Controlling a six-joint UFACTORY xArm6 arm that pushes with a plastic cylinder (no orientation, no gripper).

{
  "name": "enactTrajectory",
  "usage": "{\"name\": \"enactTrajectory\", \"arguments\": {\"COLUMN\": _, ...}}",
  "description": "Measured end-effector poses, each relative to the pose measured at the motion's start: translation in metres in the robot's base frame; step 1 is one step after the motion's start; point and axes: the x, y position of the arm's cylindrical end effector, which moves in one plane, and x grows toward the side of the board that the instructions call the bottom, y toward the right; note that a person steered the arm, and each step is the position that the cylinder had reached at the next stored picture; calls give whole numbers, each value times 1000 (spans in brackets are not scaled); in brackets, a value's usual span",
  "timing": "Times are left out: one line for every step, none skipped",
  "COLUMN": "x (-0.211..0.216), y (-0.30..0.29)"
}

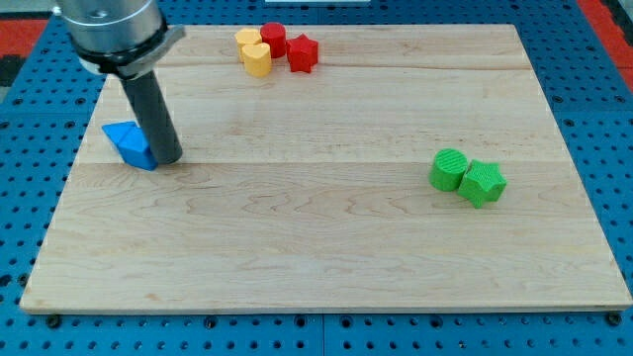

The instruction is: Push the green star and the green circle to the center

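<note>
Blocks of matte moulded plastic sit on a pale wooden board (326, 227) with visible grain and plank seams, over a blue pegboard (608, 99).

A straight dark rod drops from the metal arm at the top left corner, leaning slightly; my tip (168, 158) rests against the right side of the blue block (129, 143) near the left edge, with no fingers to open or close. The ridged green circle (450, 169) and faceted green star (484, 183) touch each other near the right edge, well apart from my tip. The yellow blocks (253, 51), red cylinder (273, 40) and red star (302, 53) cluster at the top edge.
</note>
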Motion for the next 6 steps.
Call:
{"name": "enactTrajectory", "arguments": {"x": -1, "y": 37}}
{"name": "enactTrajectory", "arguments": {"x": -60, "y": 140}}
{"name": "enactTrajectory", "arguments": {"x": -93, "y": 267}}
{"name": "enactTrajectory", "arguments": {"x": -45, "y": 388}}
{"name": "enactTrajectory", "arguments": {"x": 49, "y": 442}}
{"name": "enactTrajectory", "arguments": {"x": 61, "y": 486}}
